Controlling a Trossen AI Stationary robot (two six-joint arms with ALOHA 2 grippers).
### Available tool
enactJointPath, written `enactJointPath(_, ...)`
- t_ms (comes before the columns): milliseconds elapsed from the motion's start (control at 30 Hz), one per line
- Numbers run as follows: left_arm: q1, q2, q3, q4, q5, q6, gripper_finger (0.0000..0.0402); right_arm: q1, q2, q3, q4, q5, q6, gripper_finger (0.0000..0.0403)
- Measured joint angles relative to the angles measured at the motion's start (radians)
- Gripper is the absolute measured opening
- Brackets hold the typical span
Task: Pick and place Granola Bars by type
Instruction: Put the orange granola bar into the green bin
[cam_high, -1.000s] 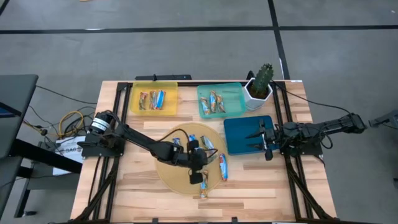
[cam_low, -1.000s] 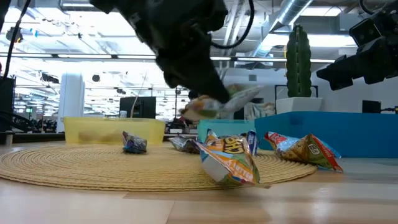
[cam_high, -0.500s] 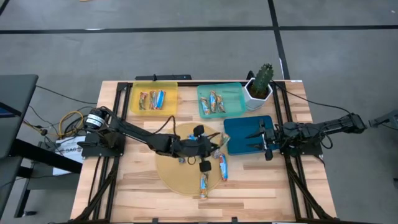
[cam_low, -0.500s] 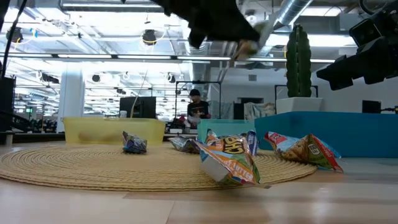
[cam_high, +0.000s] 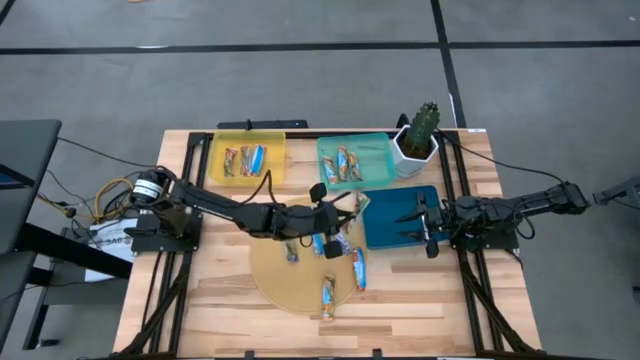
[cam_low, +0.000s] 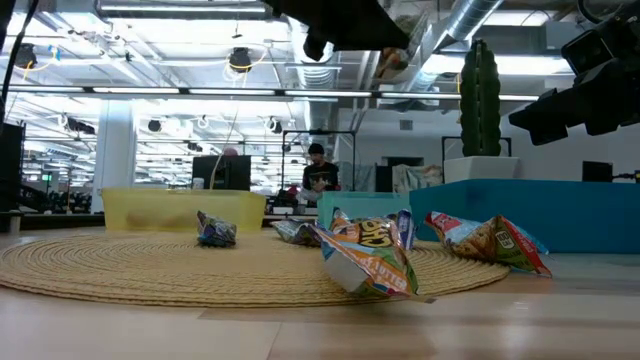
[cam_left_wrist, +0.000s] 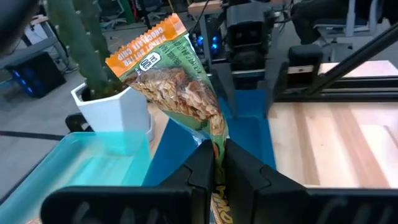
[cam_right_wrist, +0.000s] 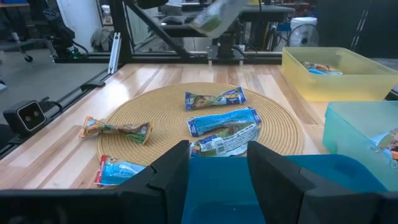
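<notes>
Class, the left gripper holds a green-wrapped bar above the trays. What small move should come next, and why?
Probably carry it on over the teal tray: the left gripper grips the green-wrapped bar near that tray's edge.

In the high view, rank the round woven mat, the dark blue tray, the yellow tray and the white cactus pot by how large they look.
1. Round woven mat, clearly largest.
2. Dark blue tray.
3. Yellow tray; close to the dark blue tray in footprint, so those two are hard to separate.
4. White cactus pot, smallest.
</notes>
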Motion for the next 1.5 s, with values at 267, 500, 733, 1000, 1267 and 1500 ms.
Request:
enactJointPath(267,0.113,0.0,0.0,0.006,0.069,0.002,0.0022,0.0,0.0,0.0,0.0,0.0,0.0,0.0154)
enactJointPath(500,0.279,0.0,0.0,0.006,0.151,0.003,0.0022,0.0,0.0,0.0,0.0,0.0,0.0,0.0154)
enactJointPath(733,0.429,0.0,0.0,0.006,0.21,0.005,0.0022,0.0,0.0,0.0,0.0,0.0,0.0,0.0154)
enactJointPath(1000,0.495,0.0,0.0,0.006,0.212,-0.008,0.0022,0.0,0.0,0.0,0.0,0.0,0.0,0.0154)
enactJointPath(1267,0.519,0.008,0.0,-0.01,0.218,-0.059,0.0022,0.0,0.0,0.0,0.0,0.0,0.0,0.0154)
enactJointPath(1500,0.55,0.073,0.001,-0.007,0.271,-0.197,0.002,0.0,0.0,0.0,0.0,0.0,0.0,0.0154)
